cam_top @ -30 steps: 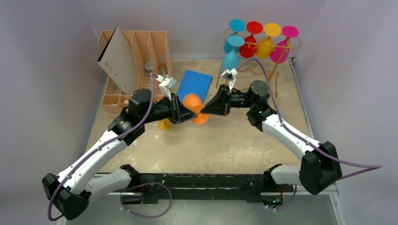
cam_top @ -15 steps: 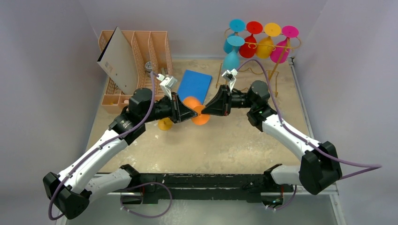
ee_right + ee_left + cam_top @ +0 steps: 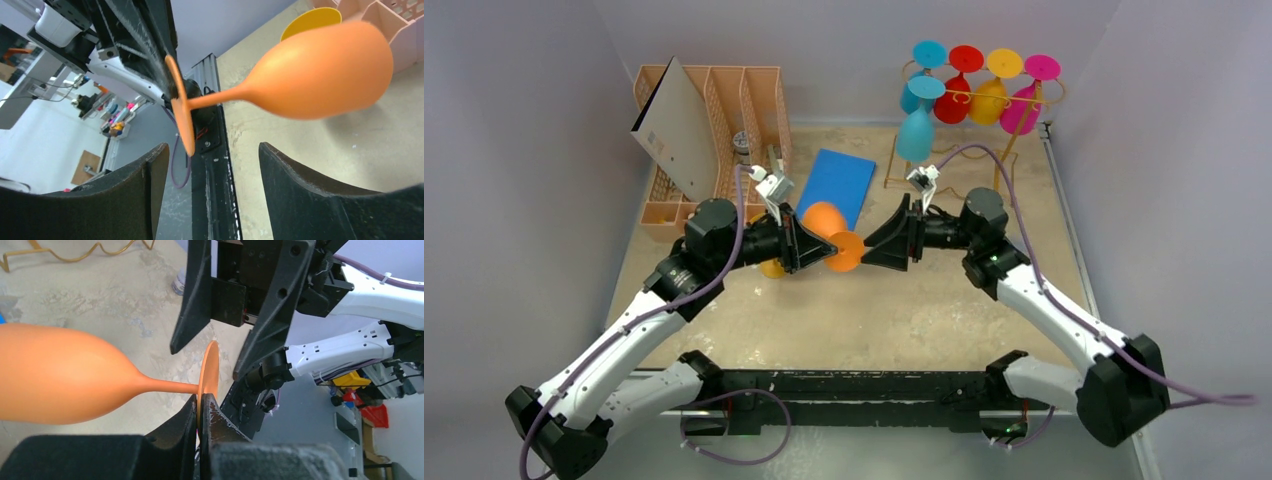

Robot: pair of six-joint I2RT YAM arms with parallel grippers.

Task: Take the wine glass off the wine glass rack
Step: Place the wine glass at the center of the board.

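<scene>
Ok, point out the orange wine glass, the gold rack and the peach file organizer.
orange wine glass (image 3: 65, 375), left wrist view, on its bowl.
wine glass rack (image 3: 971, 97), top view, on its upper rail.
file organizer (image 3: 724, 120), top view, on a divider wall.

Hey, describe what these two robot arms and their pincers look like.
The left arm and right arm have white shells, black joints and black bases. A purple cable runs along each. The left pincer and right pincer are black, each with two flat tapering fingers, with a small white module on the wrist.
</scene>
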